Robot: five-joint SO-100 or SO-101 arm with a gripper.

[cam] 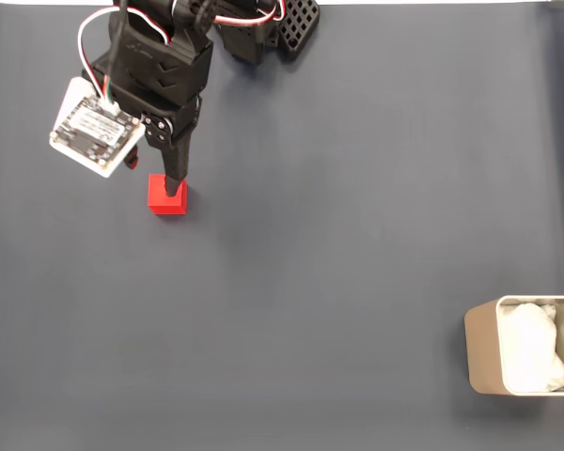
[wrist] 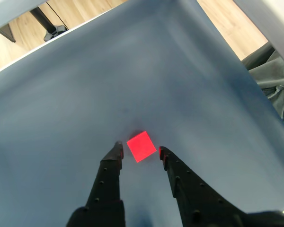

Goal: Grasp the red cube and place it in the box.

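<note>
The small red cube (cam: pixel 160 200) rests on the dark grey mat at the upper left of the fixed view. My black gripper (cam: pixel 174 186) reaches down towards it from above. In the wrist view the cube (wrist: pixel 142 146) lies between the two fingertips of the gripper (wrist: pixel 139 148), with a thin gap on each side. The jaws stand open above the cube without squeezing it. The beige box (cam: pixel 482 349) with white lining stands at the lower right edge of the fixed view, far from the cube.
A white circuit board (cam: pixel 95 128) with wires hangs on the arm's right side. The arm's black base (cam: pixel 263 28) sits at the top edge. Wooden floor (wrist: pixel 75 12) and a dark cloth (wrist: pixel 274 85) show beyond the mat's edges.
</note>
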